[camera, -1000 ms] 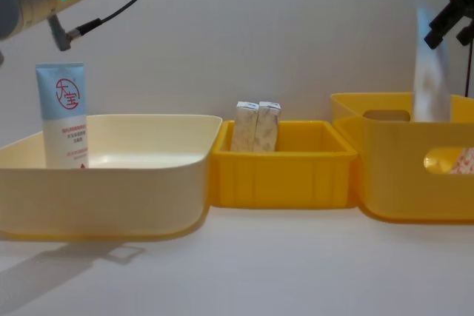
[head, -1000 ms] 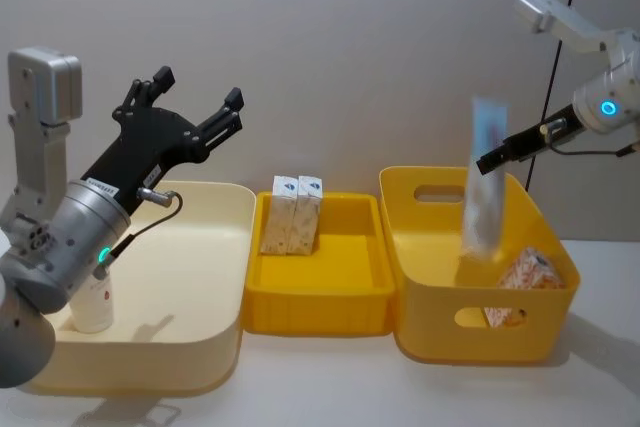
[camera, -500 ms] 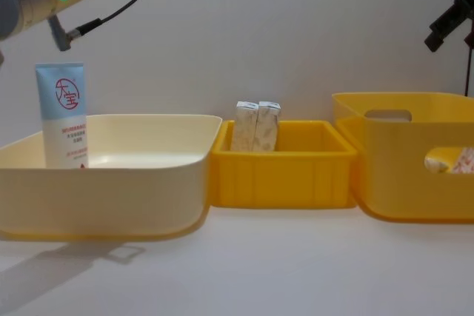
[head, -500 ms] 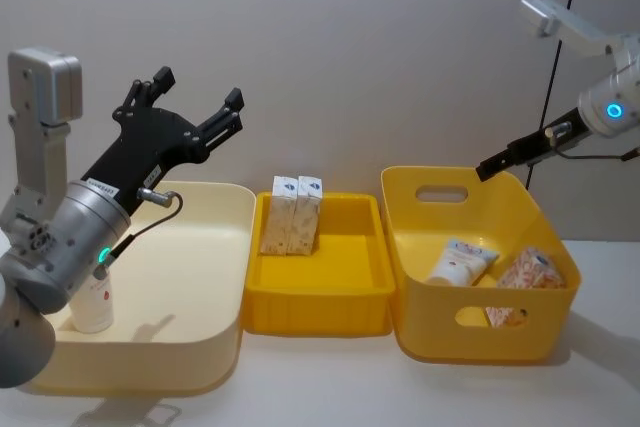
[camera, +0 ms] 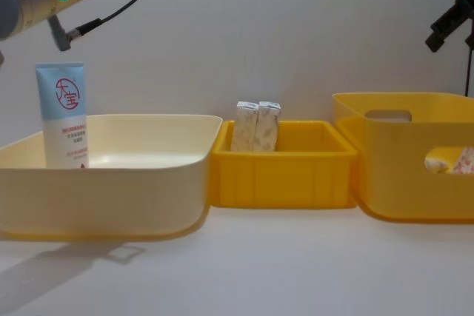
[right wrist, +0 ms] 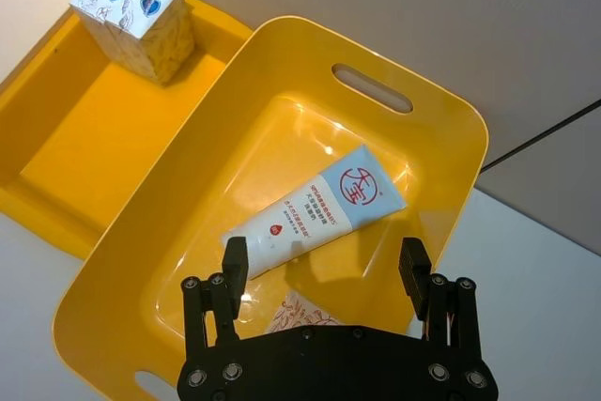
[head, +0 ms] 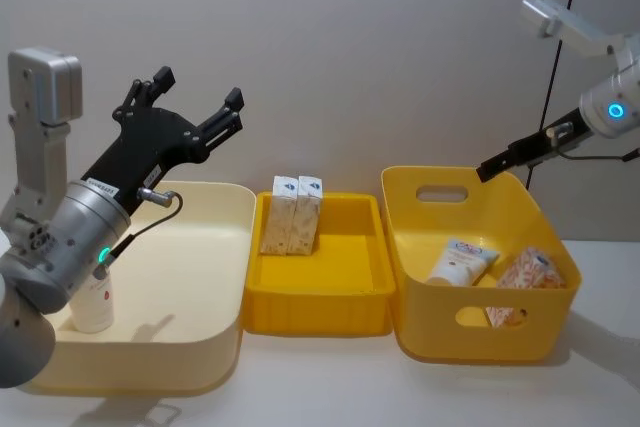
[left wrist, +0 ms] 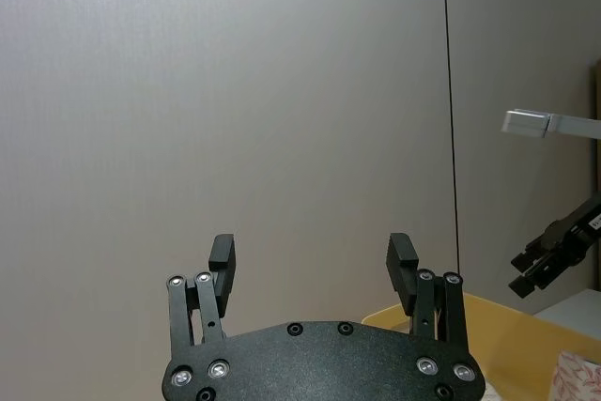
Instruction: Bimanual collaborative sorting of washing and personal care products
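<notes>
three bins in a row on a white table

a wide cream bin [head: 190, 277] sits on the left, a low yellow tray [head: 345, 292] in the middle and a taller yellow bin [head: 440, 332] with oval handle cut-outs on the right; the cream bin and the tray touch side by side, and the tall bin sits close against the tray's other side. all three rest on the white tabletop [camera: 281, 271]. behind them runs a plain grey wall [head: 380, 57] with a thin dark vertical seam [head: 568, 17] at the right.
</notes>
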Robot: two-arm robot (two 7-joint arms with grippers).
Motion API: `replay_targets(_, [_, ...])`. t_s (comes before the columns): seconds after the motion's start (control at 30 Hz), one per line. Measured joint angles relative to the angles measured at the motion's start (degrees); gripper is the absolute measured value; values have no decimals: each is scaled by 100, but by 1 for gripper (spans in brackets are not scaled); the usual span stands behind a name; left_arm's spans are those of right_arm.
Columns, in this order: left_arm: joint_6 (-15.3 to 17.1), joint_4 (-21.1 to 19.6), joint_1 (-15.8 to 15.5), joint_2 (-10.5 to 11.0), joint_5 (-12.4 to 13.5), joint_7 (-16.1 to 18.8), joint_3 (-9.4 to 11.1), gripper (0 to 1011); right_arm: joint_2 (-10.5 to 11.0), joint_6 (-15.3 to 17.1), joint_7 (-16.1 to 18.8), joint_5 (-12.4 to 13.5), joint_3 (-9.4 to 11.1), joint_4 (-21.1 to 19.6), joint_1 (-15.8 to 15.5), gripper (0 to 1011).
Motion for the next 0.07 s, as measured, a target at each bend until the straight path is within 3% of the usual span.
replay_targets(0.07, [0, 0, 0, 0, 0, 0, 0, 1003, -1, -2, 3, 0, -1, 12, 4, 1001])
